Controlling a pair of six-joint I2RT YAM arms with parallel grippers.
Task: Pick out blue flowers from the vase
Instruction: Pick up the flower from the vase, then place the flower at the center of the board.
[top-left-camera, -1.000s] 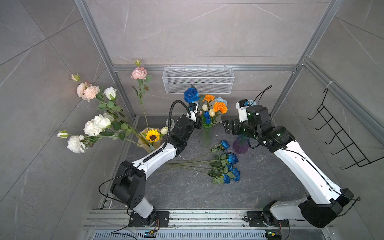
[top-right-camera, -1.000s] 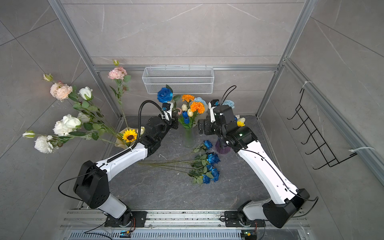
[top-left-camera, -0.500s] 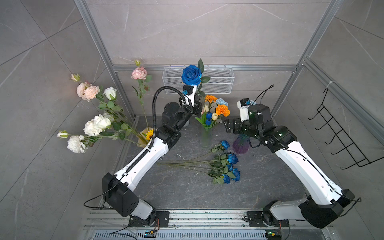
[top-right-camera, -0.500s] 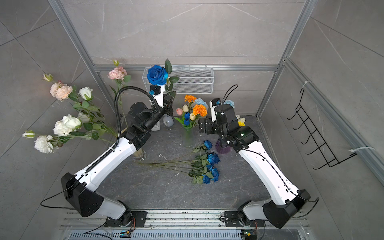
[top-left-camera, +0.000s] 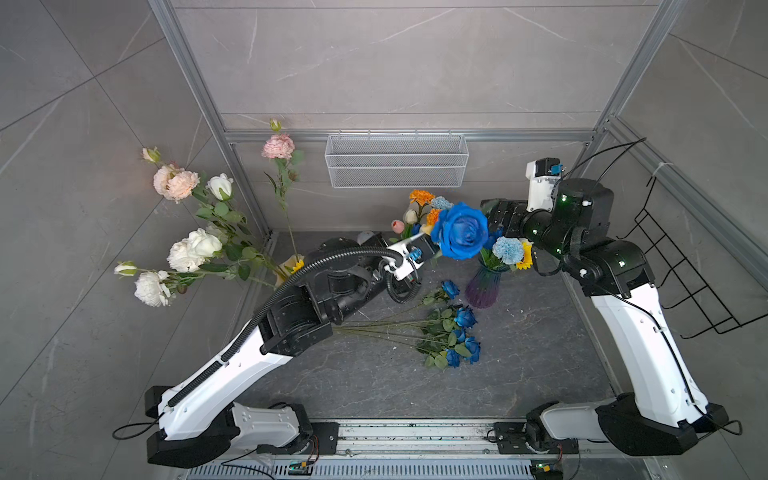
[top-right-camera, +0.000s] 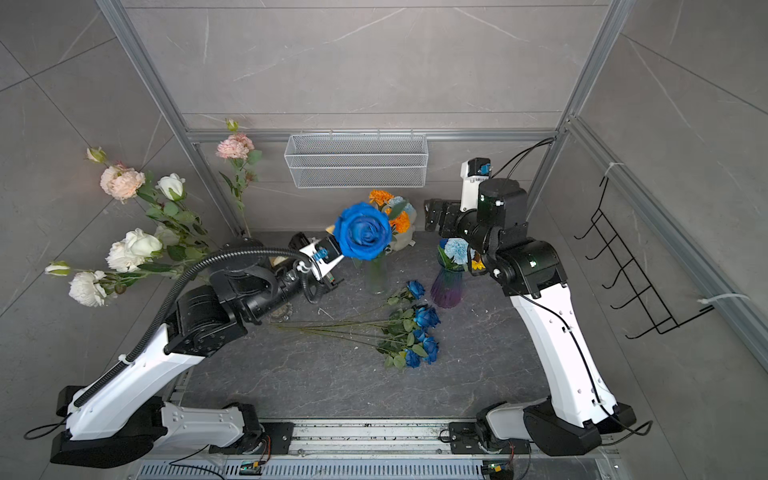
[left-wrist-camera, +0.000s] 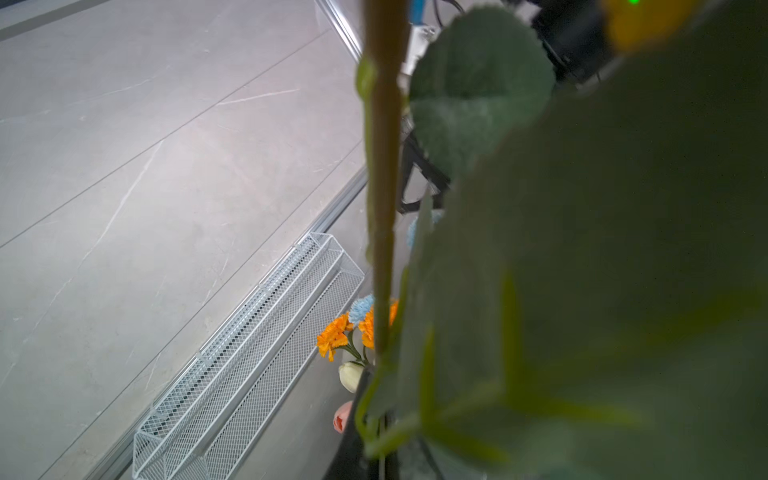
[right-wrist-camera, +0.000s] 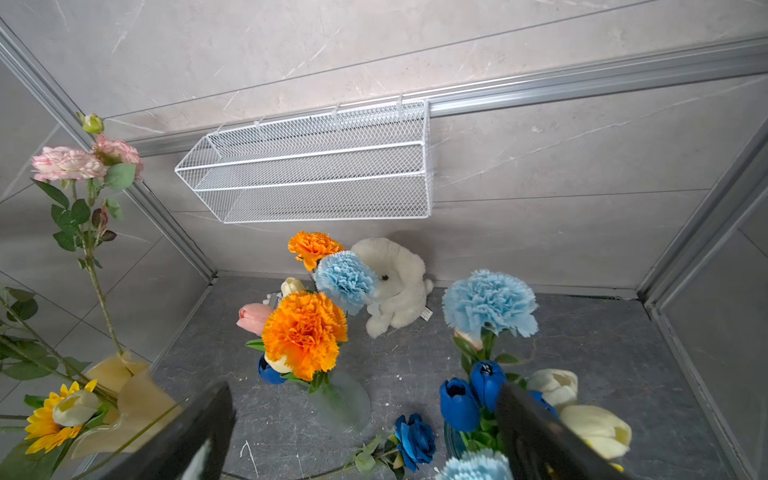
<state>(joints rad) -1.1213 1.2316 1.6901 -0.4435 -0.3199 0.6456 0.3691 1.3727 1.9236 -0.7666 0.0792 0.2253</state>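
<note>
Around the purple vase (top-left-camera: 484, 286) I see crowding: a clear vase (top-right-camera: 376, 278) near it, blue flowers (top-left-camera: 463, 318) lying on the desk (top-left-camera: 374, 386) in front, a plush toy (right-wrist-camera: 395, 282) behind. Beyond those flowers, the desk lies bare.

Big deep blue rose (top-left-camera: 460, 230) aloft mid-scene, bloom up; blue roses (top-left-camera: 459, 336) lie bunched on floor, blooms right; pale blue carnation (right-wrist-camera: 489, 301), blue tulips (right-wrist-camera: 471, 395) upright in purple vase (top-left-camera: 482, 286).
</note>
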